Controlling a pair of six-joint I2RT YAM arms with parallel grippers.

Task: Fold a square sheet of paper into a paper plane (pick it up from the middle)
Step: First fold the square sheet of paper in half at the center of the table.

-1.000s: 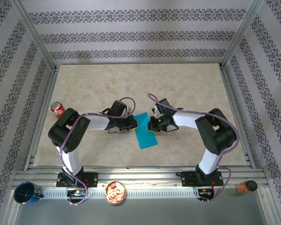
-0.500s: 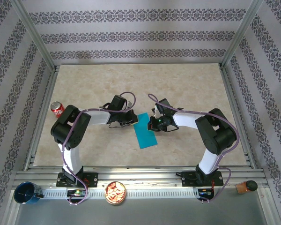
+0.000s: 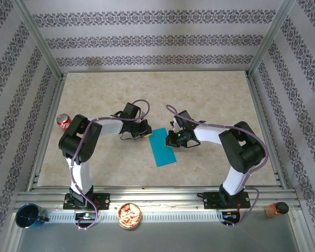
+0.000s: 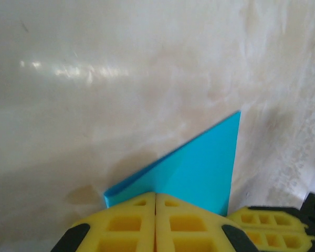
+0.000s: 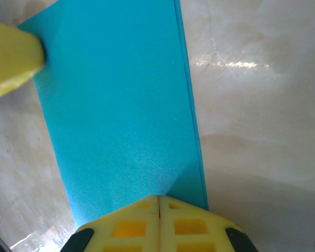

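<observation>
Left gripper [image 3: 146, 134] now sits farther forward than a second ago, jaws pressed together, tips at paper [image 3: 163, 148] far-left corner; pinch or touch, cannot tell. Right gripper [image 3: 171, 140] unmoved, jaws closed, pinning right edge. Paper, folded strip, mid-tabletop. No corner fold starting.

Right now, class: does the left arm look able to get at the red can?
Probably yes, though awkwardly. Nothing stands between them, but the can sits close beside the arm's own elbow, and the left pincer is shut at a corner of the blue paper.
</observation>
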